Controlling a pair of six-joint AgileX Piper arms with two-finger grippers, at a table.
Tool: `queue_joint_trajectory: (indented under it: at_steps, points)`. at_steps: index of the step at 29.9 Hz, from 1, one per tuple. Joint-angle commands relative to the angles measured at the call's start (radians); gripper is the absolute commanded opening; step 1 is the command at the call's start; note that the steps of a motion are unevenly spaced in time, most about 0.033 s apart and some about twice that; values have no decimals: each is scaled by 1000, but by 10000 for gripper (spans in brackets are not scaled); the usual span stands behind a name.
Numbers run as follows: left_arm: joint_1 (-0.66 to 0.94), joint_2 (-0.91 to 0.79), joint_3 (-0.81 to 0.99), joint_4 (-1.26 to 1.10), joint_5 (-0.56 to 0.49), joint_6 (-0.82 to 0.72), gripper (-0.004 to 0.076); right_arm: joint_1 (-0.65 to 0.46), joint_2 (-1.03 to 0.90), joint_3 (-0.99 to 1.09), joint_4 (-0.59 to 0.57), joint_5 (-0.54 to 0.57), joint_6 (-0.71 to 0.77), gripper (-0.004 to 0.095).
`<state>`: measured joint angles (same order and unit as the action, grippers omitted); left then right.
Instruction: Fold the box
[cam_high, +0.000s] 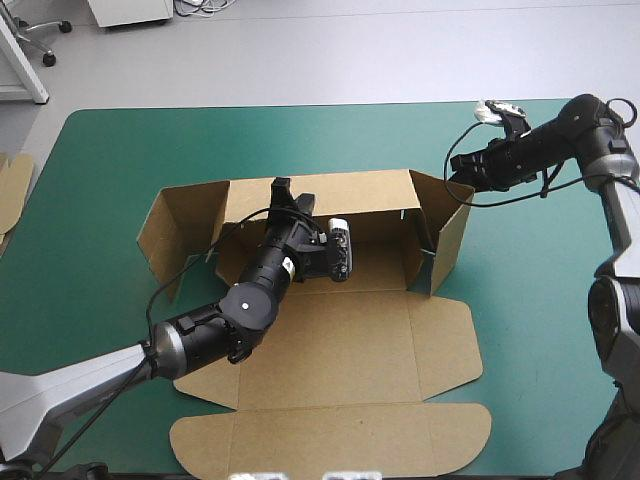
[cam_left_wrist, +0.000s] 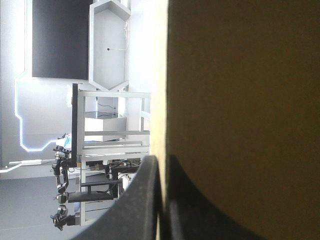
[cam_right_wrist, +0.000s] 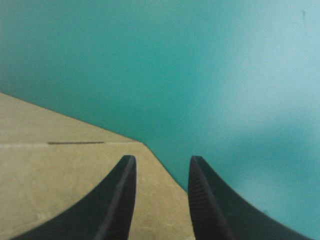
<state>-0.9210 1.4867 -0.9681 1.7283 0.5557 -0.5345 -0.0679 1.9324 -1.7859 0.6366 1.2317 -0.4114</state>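
Box sits mid-table on teal-green cover, partly formed: back wall and both end walls raised, front panels and lid flat toward the near edge.

Left gripper at the top edge of the back wall. In the left wrist view the black fingers are pinched nearly together with the brown sheet between them.

Right gripper at the upper corner of the right end wall. Its fingers stand apart, holding nothing; board corner under one finger, cover beyond.

Spare board at the table's left edge.
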Motion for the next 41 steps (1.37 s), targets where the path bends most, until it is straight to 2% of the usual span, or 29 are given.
queue_joint_trajectory:
  at_steps: [1,10,17,22,27,41]
  points:
    - [-7,-28,-27,34,4,-44,-15,-5,-113,48,125,-35,-70,303]
    - [-7,-28,-27,34,-2,-78,-15,-5,-199,242,262,-95,-212,296]
    - [-7,-28,-27,34,-11,-78,-15,-5,-357,460,367,-269,-391,295]
    - [-7,-21,-27,34,-39,-78,-15,-5,-465,649,542,-395,-613,295]
    - [-7,3,-27,34,-37,-75,-15,-5,-503,772,681,-413,-771,295]
    - [-7,3,-27,34,-41,-62,-15,18,-567,896,824,-454,-1028,295]
